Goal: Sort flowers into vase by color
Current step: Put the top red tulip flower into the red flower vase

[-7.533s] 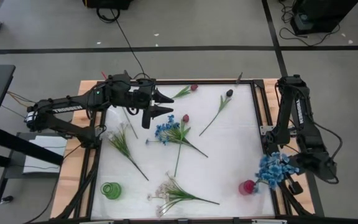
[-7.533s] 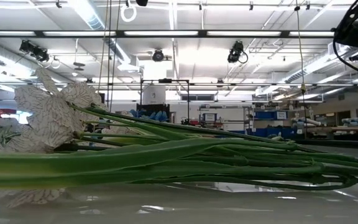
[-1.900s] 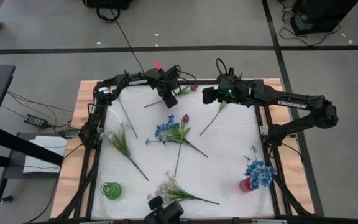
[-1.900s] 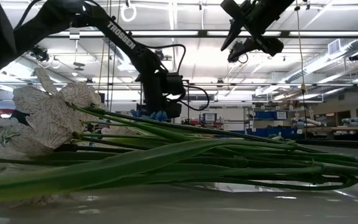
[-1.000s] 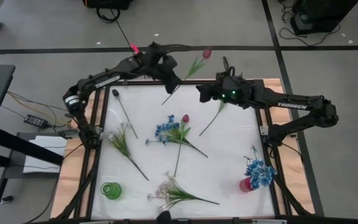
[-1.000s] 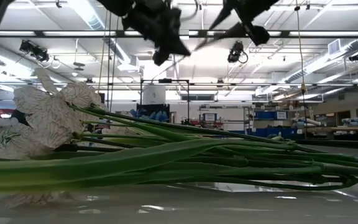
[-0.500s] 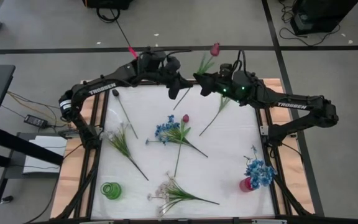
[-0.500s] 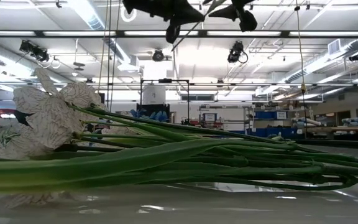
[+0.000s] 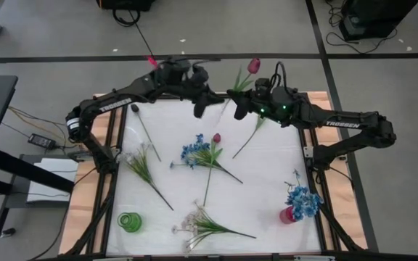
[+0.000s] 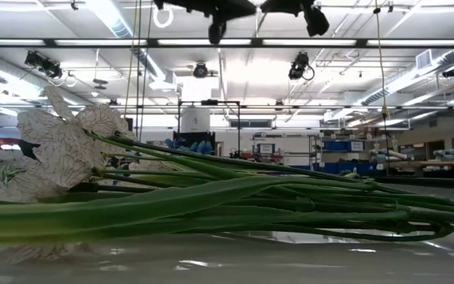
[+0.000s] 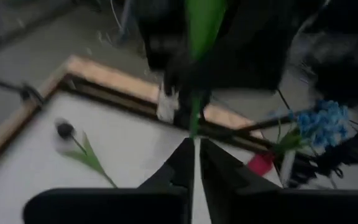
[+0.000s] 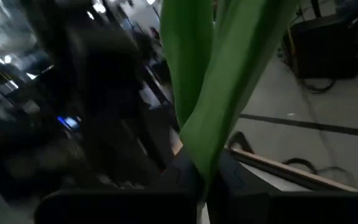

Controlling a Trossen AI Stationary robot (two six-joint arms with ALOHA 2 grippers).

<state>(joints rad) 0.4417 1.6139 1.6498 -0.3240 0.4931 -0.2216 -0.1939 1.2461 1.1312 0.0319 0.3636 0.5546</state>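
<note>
A dark red tulip on a green stem is held high over the table's far edge, blossom uppermost, between both grippers. My left gripper is just opening on the lower stem. My right gripper is shut higher up, under the leaf. On the white table lie a blue cluster, a second red tulip, white sprays and a dark bud. A green vase stands near left. A red vase near right holds blue flowers. My left gripper has the tulip's thin lower stem between its two opening fingers, coming from the table's left. The stem runs on past the fingers toward my right gripper, and the flower is clear of the table. My right gripper pinches the stem just below the broad leaf, coming level from the table's right. Leaf and blossom rise beyond its fingers, and the flower is tilted and lifted clear.
Another green stem lies on the table under my right arm. The table's wooden frame borders the white mat. In the low view a white spray and long green stems lie close in front of the camera.
My left gripper has carried the red tulip a little up and toward my right gripper, and the stem now stands steeper. My right gripper, open a second ago, has shut on the stem under the leaf.
</note>
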